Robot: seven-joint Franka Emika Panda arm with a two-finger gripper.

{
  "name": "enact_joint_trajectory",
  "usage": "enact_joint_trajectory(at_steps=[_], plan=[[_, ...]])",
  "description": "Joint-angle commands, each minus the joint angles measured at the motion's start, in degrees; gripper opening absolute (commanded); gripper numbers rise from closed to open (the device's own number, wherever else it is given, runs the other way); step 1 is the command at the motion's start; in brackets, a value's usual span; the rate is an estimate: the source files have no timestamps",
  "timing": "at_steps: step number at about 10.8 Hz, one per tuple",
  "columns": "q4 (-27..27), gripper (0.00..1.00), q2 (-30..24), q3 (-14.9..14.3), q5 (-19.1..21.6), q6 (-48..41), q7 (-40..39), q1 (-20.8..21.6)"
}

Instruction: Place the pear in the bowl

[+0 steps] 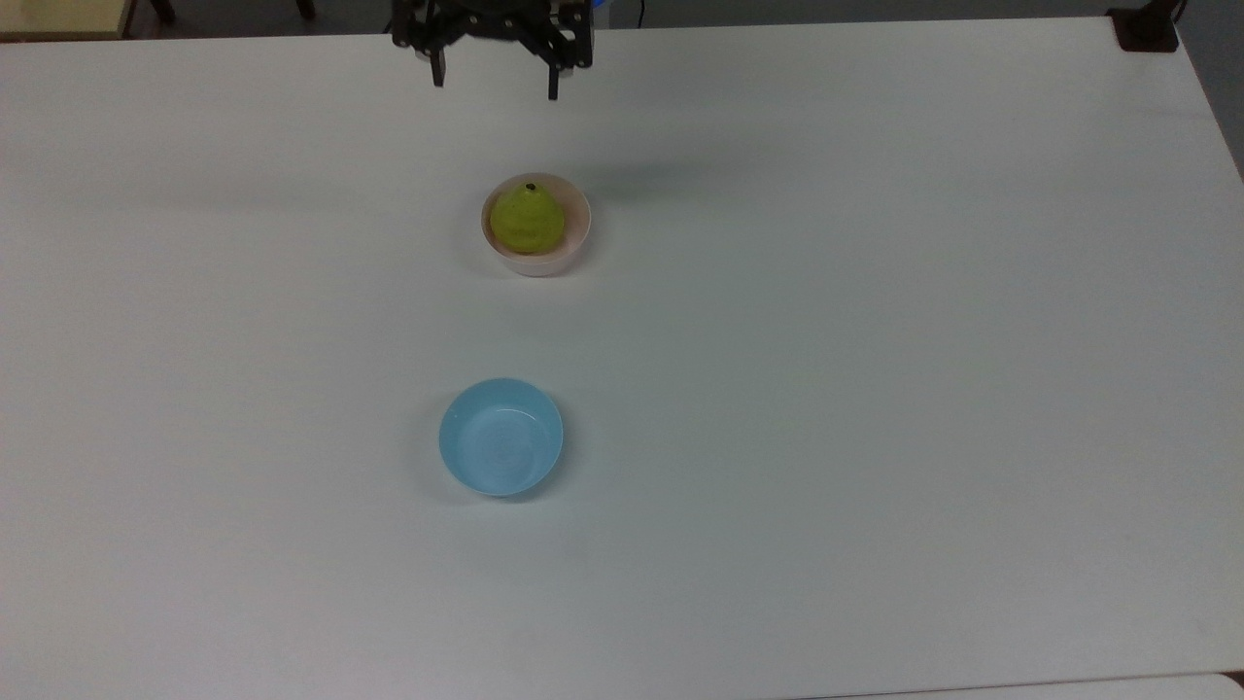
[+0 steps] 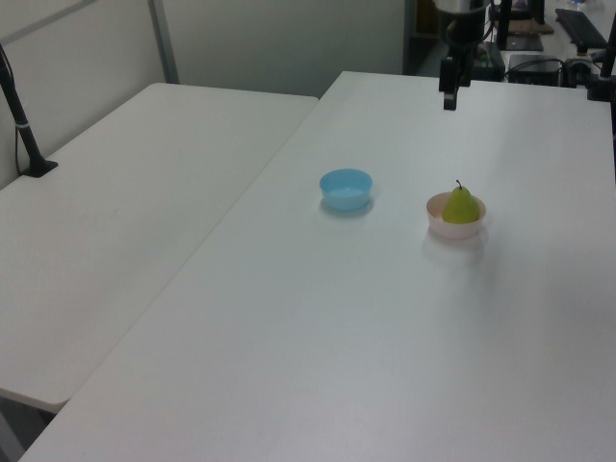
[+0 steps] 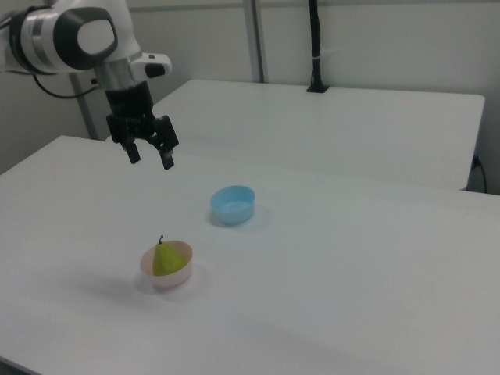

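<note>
Near the table's (image 1: 875, 389) far edge in the top view, the gripper (image 1: 494, 83) is hanging with fingers spread wide and nothing between them, while the pear (image 1: 527, 220) is sitting stem-up inside the pink bowl (image 1: 580, 222), toward the far edge and well apart from the blue bowl (image 1: 501, 437) nearer the table's middle. Little looks likely to go wrong; the pear is nearly filling the bowl, so a knock to the rim could be tipping it out. In the left view the pear (image 2: 461, 205) is standing upright, yellow-green, dark stem poking above the bowl (image 2: 456, 229), with the gripper (image 2: 449, 94) high above and beyond it toward the far edge. In the right view the gripper (image 3: 151, 156) is showing its fingers wide, raised well clear of the pear (image 3: 163, 259) in the bowl (image 3: 166, 276); the blue bowl (image 3: 233, 205) is lying apart, so a collision is looking unlikely.
</note>
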Motion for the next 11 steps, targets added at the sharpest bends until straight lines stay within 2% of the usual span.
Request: enact_joint_trajectory(at_steps=[1, 3, 8, 9, 10, 11], plan=[[3.62, 1.0, -0.86, -0.42, 1.65, -3.9, -0.67, -2.47], [3.72, 1.0, -0.85, -0.42, 3.23, -3.99, -1.02, -2.75], [3.72, 1.0, -0.85, 0.27, 3.24, -4.08, -0.49, -3.71], [3.63, 1.0, -0.85, 2.8, 3.41, -4.08, -0.49, -7.98], [3.63, 1.0, -0.85, 9.62, 3.59, -4.08, -0.49, -14.11], [3.63, 1.0, -0.85, 13.25, 3.59, -4.08, -0.49, -17.74]])
